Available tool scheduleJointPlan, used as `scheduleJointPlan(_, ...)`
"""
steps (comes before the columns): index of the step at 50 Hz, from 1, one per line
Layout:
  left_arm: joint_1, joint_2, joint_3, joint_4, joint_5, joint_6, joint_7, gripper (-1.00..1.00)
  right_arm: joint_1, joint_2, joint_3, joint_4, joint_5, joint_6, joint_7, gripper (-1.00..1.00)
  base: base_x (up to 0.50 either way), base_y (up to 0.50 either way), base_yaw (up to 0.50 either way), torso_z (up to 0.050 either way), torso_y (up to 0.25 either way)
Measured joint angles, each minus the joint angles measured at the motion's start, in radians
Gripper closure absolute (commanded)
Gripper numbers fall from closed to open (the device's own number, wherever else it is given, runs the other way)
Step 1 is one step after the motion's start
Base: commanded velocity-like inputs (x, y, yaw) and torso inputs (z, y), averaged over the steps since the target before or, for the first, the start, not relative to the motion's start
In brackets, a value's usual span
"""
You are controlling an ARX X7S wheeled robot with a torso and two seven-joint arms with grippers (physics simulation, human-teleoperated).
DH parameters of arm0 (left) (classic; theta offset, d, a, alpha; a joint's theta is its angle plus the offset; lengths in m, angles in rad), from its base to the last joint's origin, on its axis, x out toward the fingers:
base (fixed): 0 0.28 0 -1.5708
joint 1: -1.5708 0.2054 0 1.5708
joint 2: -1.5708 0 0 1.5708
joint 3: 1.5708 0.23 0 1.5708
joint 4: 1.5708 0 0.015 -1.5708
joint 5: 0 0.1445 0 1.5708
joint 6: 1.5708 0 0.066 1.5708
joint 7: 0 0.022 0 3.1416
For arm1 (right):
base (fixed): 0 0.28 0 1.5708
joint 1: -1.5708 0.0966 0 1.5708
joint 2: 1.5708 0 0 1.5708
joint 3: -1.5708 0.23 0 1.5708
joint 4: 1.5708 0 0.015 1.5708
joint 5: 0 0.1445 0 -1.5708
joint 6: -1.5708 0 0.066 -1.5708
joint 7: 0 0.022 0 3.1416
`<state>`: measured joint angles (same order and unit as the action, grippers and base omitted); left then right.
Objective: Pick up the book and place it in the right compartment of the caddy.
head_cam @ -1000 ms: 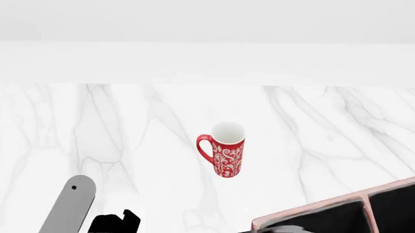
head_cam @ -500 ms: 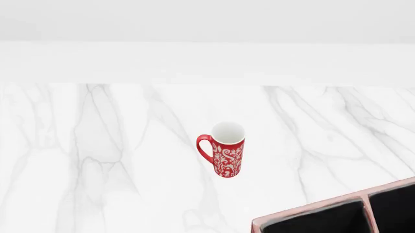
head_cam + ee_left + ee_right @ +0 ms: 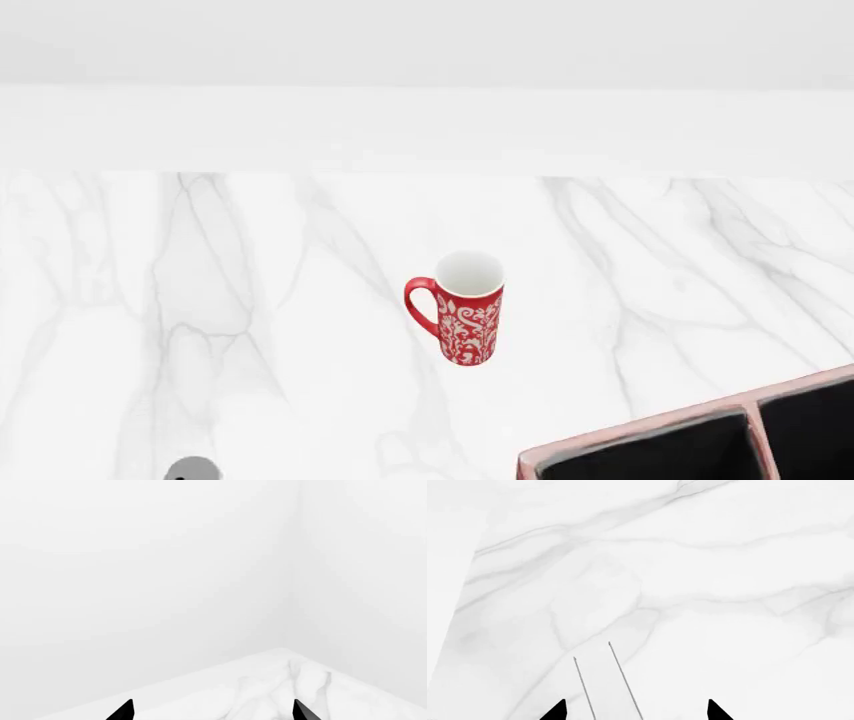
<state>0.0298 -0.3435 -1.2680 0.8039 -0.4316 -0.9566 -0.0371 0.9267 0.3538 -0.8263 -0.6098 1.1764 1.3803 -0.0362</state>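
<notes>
The book is out of view in every frame but the right wrist view. The caddy (image 3: 627, 435) shows only as a corner at the head view's lower right: pale pink rim, a divider, black-lined compartments. My left gripper (image 3: 212, 714) is open, its two black fingertips wide apart, facing a white wall corner and a strip of marble. My right gripper (image 3: 635, 714) is open and empty over the book. A small grey part of the left arm (image 3: 194, 470) peeks in at the head view's lower edge.
A red-and-white patterned mug (image 3: 461, 308) stands upright mid-table on the white marble tabletop (image 3: 267, 300). A white wall (image 3: 427, 60) runs behind the table's far edge. The two thin grey lines (image 3: 604, 680) in the right wrist view are the book's cover edges.
The left arm and its black gripper, at the head view's lower left one second ago, dropped out of view; now only a small grey tip shows there. Mug and caddy have not moved.
</notes>
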Motion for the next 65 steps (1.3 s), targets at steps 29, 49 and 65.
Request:
scheduleJointPlan(29, 0.007, 0.007, 0.008, -0.001, -0.001, 0.012, -0.002, -1.00, -0.063, 0.027, -0.138, 0.116, -0.104, -0.065, -0.040, -1.00, 0.00, 0.00, 0.00, 0.000, 0.000)
scheduleJointPlan(49, 0.004, 0.011, 0.033, -0.002, 0.001, 0.019, -0.010, -1.00, -0.087, 0.038, -0.251, 0.168, -0.172, -0.109, -0.099, -1.00, 0.00, 0.00, 0.00, 0.000, 0.000)
scheduleJointPlan(65, 0.011, 0.020, 0.047, -0.009, 0.006, 0.039, -0.008, -1.00, -0.077, 0.048, -0.316, 0.185, -0.262, -0.169, -0.089, 1.00, 0.00, 0.00, 0.00, 0.000, 0.000)
